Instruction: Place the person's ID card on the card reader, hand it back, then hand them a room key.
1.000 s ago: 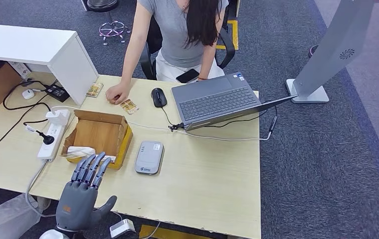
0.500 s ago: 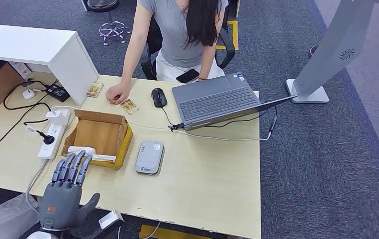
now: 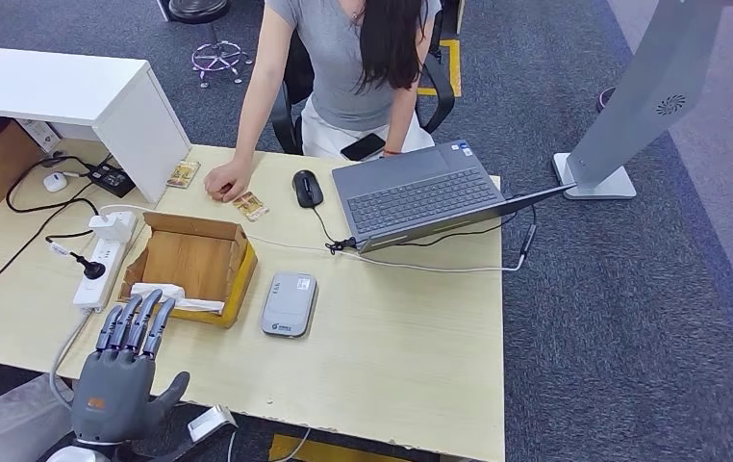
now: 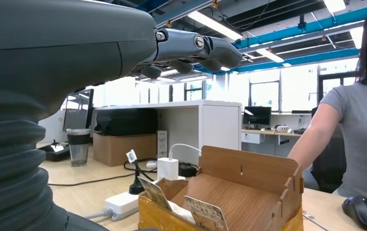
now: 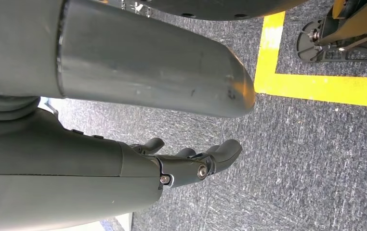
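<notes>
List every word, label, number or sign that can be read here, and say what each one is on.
Nothing can be read for certain.
card reader: small print near one end, too small to read.
left hand: orange mark on its back, blurred.
cards in the cardboard box: printed letters, blurred.
laptop: stickers, too small to read.

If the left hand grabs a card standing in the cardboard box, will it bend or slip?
The cards look thin, flat and glossy, so probably stiff but slippery. They lean loosely in the cardboard box, so a nudge likely tips them.

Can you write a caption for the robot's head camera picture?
Robot's open left hand hovers near a cardboard box while a person waits.
</notes>
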Controlling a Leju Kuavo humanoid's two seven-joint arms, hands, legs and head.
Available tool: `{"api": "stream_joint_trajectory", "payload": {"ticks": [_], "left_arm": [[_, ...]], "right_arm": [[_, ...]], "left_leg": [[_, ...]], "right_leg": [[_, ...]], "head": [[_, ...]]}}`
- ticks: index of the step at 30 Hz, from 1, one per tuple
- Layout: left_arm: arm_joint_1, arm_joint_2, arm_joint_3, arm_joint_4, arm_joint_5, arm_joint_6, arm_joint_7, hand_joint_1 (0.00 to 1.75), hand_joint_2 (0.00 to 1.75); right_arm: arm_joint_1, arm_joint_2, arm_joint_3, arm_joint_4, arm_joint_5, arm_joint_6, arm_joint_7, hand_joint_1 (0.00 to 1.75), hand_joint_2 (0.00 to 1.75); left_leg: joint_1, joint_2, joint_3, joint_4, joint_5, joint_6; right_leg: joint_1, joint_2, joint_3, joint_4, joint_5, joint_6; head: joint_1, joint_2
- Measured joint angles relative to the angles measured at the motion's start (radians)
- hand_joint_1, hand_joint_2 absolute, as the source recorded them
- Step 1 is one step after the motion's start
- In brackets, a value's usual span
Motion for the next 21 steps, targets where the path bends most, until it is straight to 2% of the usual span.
{"api": "stream_joint_trajectory", "payload": {"ticks": [21], "left_arm": [[0.000,-0.001,0.000,0.000,0.000,0.000,0.000,0.00,1.75]], "right_arm": [[0.000,0.000,0.000,0.000,0.000,0.000,0.000,0.00,0.00]], "left_leg": [[0.000,0.000,0.000,0.000,0.000,0.000]], "right_leg": [[0.000,0.000,0.000,0.000,0.000,0.000]], "head": [[0.000,0.000]]}}
